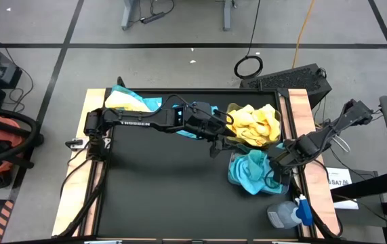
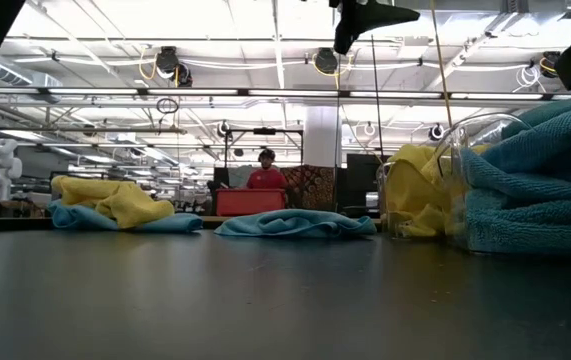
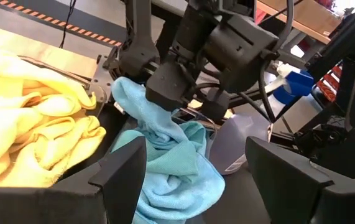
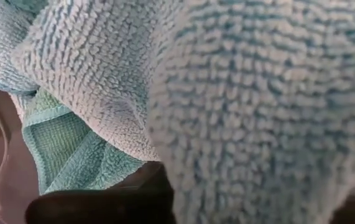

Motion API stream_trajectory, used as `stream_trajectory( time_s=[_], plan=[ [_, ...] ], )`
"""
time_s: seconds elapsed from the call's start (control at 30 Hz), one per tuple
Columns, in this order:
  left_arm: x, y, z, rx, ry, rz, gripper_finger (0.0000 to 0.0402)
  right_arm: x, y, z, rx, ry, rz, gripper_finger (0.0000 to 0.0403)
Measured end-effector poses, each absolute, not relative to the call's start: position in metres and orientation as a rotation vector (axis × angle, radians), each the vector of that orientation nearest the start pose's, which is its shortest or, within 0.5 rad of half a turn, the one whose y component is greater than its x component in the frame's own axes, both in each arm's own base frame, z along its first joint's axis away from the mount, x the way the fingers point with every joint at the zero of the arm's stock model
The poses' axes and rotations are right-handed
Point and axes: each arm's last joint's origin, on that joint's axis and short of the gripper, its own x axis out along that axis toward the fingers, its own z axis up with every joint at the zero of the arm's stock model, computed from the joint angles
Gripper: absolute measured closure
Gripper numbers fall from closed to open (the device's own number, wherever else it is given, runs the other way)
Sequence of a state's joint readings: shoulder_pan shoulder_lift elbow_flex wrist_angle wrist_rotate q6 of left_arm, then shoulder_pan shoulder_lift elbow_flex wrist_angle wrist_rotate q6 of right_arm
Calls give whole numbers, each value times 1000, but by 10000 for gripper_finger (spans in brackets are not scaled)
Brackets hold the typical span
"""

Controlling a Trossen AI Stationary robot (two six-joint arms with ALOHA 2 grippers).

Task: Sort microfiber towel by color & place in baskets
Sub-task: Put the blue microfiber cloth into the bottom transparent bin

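Two clear bins stand at the table's right side. The far bin [image 2: 389,205] holds yellow towels [image 1: 254,124]; the near bin [image 2: 459,165] holds teal towels [image 1: 249,173]. My right gripper [image 1: 273,160] is over the teal bin, shut on a teal towel [image 3: 141,107]. My left gripper [image 1: 219,144] hangs open beside the bins on their left and touches nothing; its fingers [image 3: 124,174] frame the teal heap in its wrist view. A mixed yellow and teal pile [image 1: 131,102] lies at the far left corner. One loose teal towel [image 2: 295,224] lies flat near the far edge. My right gripper pinches the teal towel between its two fingers at a bunched upper part [image 3: 133,99]. It comes from above, slanting in from the table's right. The towel hangs below the fingers, and its lower part [image 3: 177,180] lies slack on the teal heap in the bin.
A blue-capped grey bottle [image 1: 287,215] lies at the near right corner, close to the teal bin. A black box [image 1: 295,80] sits beyond the far right edge. The dark table surface [image 1: 159,190] spreads left and near of the bins. A person [image 2: 266,172] sits far behind.
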State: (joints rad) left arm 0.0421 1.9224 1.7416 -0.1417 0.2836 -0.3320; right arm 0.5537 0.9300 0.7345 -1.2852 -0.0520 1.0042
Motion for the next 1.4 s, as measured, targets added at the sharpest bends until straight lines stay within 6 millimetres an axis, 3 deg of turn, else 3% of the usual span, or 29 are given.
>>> stream_trajectory(
  time_s=[0.17,0.53,0.73,1.03,1.2,1.4],
  plan=[
    [453,11,336,-381,358,-184,123,106,68,230,471,1517,-253,353],
    [453,11,335,-383,366,-182,123,105,69,230,533,1556,-279,188],
    [453,13,335,-384,366,-182,123,108,71,257,560,1499,-262,156],
    [453,13,335,-384,367,-189,123,104,66,303,545,1416,-270,175],
    [453,13,335,-384,366,-189,123,105,65,304,526,1381,-292,222],
    [453,13,335,-384,366,-189,123,110,67,288,509,1369,-310,328]
  ],
)
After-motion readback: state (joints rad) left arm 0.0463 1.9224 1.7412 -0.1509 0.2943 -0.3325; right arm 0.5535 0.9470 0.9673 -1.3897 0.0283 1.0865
